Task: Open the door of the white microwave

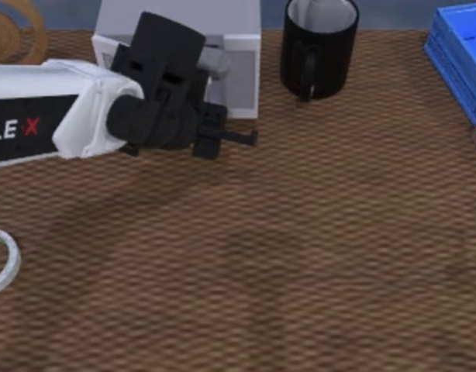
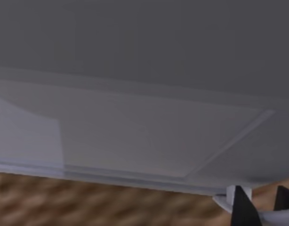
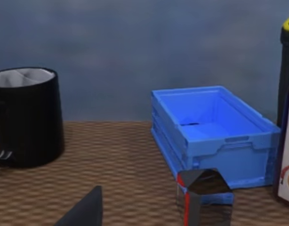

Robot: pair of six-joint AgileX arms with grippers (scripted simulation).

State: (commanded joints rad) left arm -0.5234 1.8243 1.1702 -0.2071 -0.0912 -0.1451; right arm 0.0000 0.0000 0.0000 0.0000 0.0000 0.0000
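Observation:
The white microwave (image 1: 242, 43) stands at the table's back edge, left of centre, and my left arm covers most of its front. In the left wrist view its door (image 2: 135, 136) fills the picture from very close: a grey window in a white frame. The door's white handle (image 2: 245, 191) shows at the fingertips. My left gripper (image 1: 246, 138) (image 2: 262, 207) is low in front of the microwave, pointing right along its face, open at that handle. From above the door looks flush with the body. My right gripper (image 3: 140, 220) is out of the top view, parked at the right, open and holding nothing.
A black mug (image 1: 318, 46) (image 3: 24, 117) stands just right of the microwave. A blue crate (image 1: 459, 54) (image 3: 215, 136) sits at the back right, with a dark red-striped box (image 3: 203, 197) and a dark bottle (image 3: 285, 117) near it. A white ring (image 1: 1, 260) lies at the left edge.

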